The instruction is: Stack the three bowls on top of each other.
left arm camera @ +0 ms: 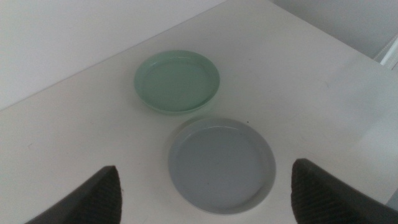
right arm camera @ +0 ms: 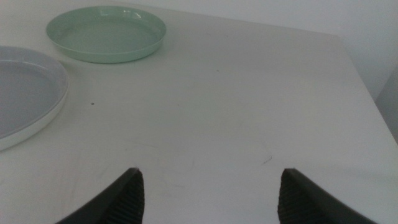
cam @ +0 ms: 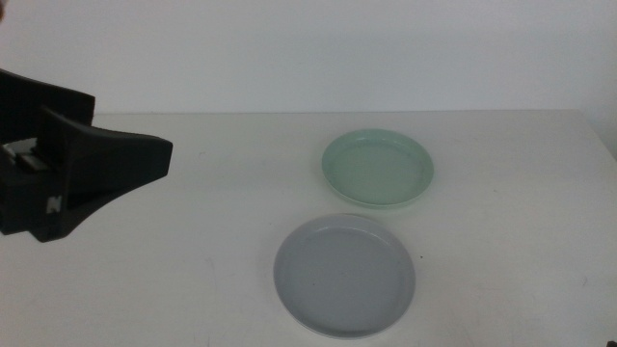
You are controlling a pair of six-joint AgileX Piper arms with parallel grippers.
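Two of the bowls show. A pale mint green bowl (cam: 377, 169) sits on the white table toward the back, and a grey bowl (cam: 344, 275) lies just in front of it, near the front edge. They are close but apart. My left gripper (cam: 145, 159) hovers high over the left of the table. In the left wrist view it (left arm camera: 205, 167) is open and empty, looking down on the grey bowl (left arm camera: 221, 163) and the green bowl (left arm camera: 177, 81). My right gripper (right arm camera: 210, 171) is open and empty over bare table, to the right of the grey bowl (right arm camera: 25, 93) and the green bowl (right arm camera: 106, 32).
The white table (cam: 511, 241) runs to a pale wall at the back. Its right edge (right arm camera: 364, 81) shows in the right wrist view.
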